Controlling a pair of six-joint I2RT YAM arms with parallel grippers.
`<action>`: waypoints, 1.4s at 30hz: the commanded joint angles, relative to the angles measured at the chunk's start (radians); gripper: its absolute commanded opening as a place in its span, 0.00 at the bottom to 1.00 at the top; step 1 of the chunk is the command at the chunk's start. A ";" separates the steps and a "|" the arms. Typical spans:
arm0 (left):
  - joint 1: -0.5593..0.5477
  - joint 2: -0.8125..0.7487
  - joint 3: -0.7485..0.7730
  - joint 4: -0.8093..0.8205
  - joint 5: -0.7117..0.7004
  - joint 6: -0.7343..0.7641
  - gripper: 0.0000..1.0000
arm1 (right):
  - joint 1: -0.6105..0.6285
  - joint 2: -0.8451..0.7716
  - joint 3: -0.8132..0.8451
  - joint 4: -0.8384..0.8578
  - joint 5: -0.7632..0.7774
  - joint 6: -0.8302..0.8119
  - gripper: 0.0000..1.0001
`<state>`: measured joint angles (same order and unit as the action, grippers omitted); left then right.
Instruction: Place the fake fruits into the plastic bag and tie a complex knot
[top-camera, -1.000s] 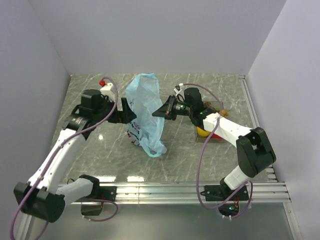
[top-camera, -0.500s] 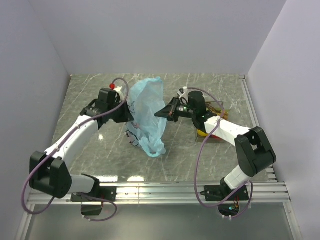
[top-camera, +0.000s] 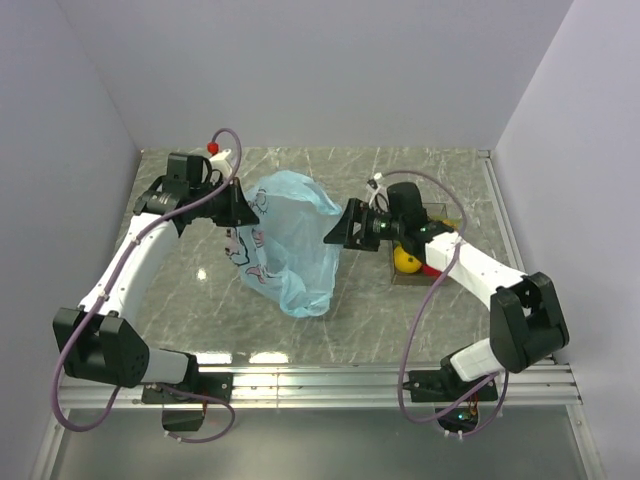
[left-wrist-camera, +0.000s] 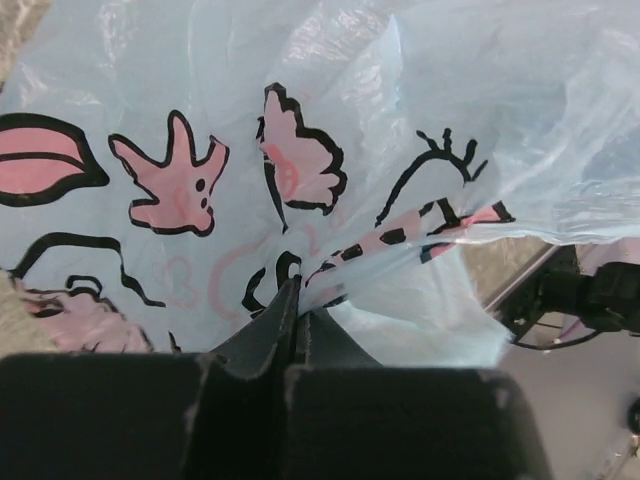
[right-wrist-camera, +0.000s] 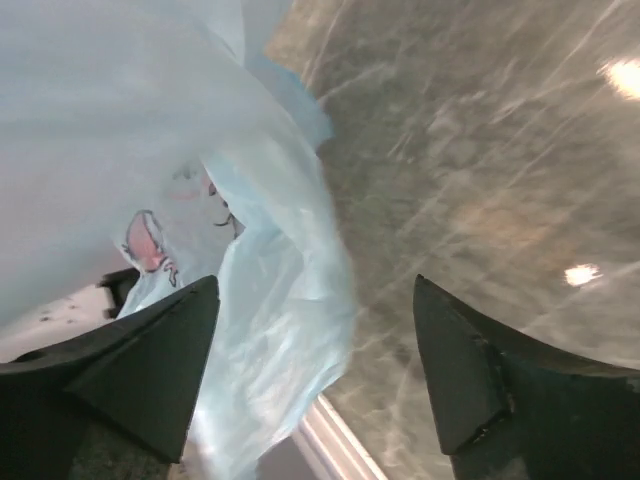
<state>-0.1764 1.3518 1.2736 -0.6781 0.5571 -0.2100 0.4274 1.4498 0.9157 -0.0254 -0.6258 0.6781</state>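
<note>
The light-blue plastic bag (top-camera: 287, 245) with its pink-and-black print hangs spread over the middle of the marble table. My left gripper (top-camera: 238, 208) is at its upper left edge, shut on a fold of the printed film (left-wrist-camera: 300, 150); the jaws (left-wrist-camera: 298, 295) press together with the film between them. My right gripper (top-camera: 338, 232) stands open just right of the bag. The bag (right-wrist-camera: 250, 200) hangs ahead of that gripper (right-wrist-camera: 315, 285), nearer its left finger, and is not pinched. A yellow fruit (top-camera: 405, 261) and a red fruit (top-camera: 432, 268) sit behind the right arm.
The clear tray (top-camera: 440, 214) holding the fruits stands at the right, partly hidden by the right arm. An aluminium rail (top-camera: 380, 380) runs along the near edge. White walls close in the table on three sides. The right arm's wrist (left-wrist-camera: 590, 295) shows past the bag.
My left gripper has shut on the bag's edge. The right gripper has let go and opened, drawing slightly right. The bag has spread wider and lower.
</note>
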 joint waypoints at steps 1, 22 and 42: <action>-0.001 -0.006 0.006 0.040 0.057 -0.095 0.00 | -0.033 -0.069 0.164 -0.207 0.075 -0.263 0.90; -0.005 0.142 -0.049 0.160 0.096 -0.347 0.00 | -0.452 -0.145 0.411 -0.849 0.297 -0.982 0.97; 0.002 0.198 -0.028 0.098 0.204 -0.216 0.00 | -0.312 0.193 0.698 -0.940 0.362 -1.169 0.90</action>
<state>-0.1799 1.5486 1.2140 -0.5678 0.7311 -0.4580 0.0700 1.6234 1.6154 -0.9871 -0.3115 -0.4740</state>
